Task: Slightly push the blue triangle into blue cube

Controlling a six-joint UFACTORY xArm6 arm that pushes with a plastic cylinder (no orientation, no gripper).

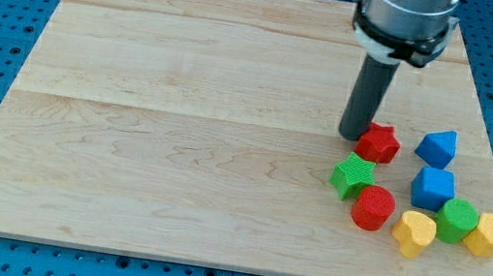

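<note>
The blue triangle (437, 147) lies at the view's right, just above the blue cube (433, 188), with a small gap between them. My tip (354, 135) rests on the board at the left edge of the red star (380, 143), touching or nearly touching it. The tip is well to the left of the blue triangle, with the red star between them.
A green star (352, 176) and a red cylinder (373, 208) lie below the red star. A yellow heart (413, 233), a green block (457, 221) and a yellow block (489, 235) sit near the wooden board's (179, 128) lower right edge.
</note>
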